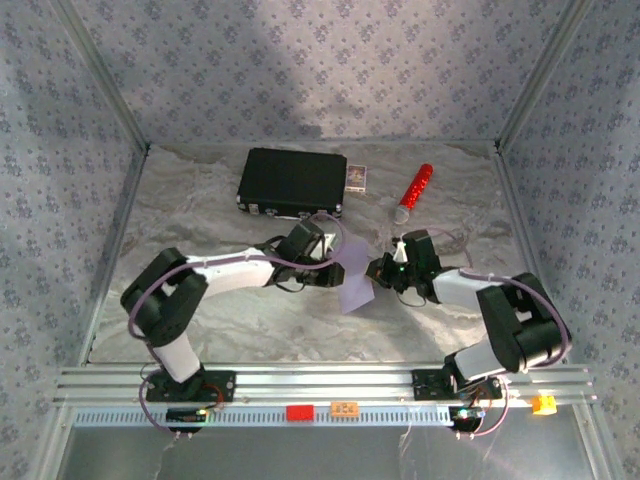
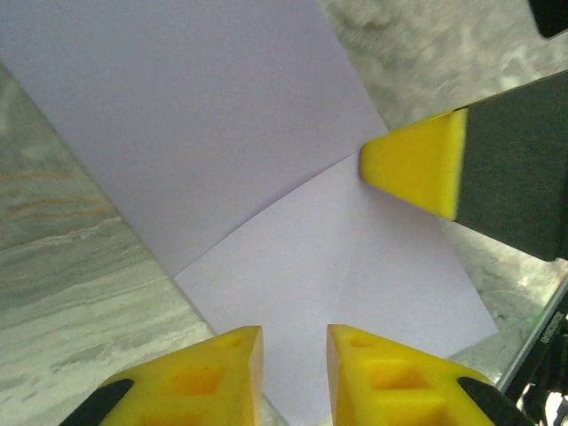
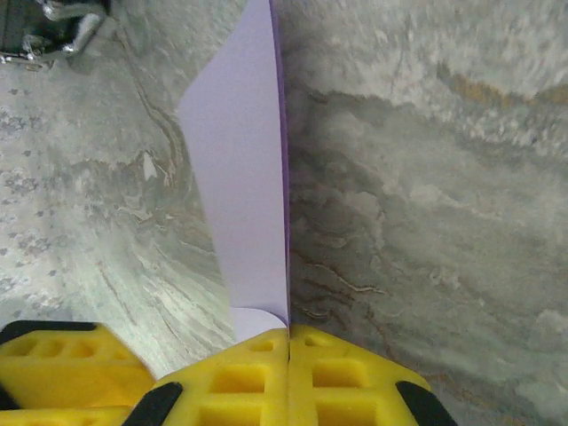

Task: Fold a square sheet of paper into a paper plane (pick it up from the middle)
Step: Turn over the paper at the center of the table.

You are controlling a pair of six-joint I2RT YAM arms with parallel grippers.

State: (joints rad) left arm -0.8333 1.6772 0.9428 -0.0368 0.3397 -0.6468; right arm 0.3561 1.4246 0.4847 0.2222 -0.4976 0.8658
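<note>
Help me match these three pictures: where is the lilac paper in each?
Top view: paper at the centre, below the black case.
Left wrist: fills the top and centre, beyond the left gripper.
Right wrist: upright strip rising from the shut right gripper.
Shared landmark: the marbled table.

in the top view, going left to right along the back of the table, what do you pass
black case → small white-and-dark box, right against the case's right end → red-and-silver cylinder, lying apart from both and tilted
</note>
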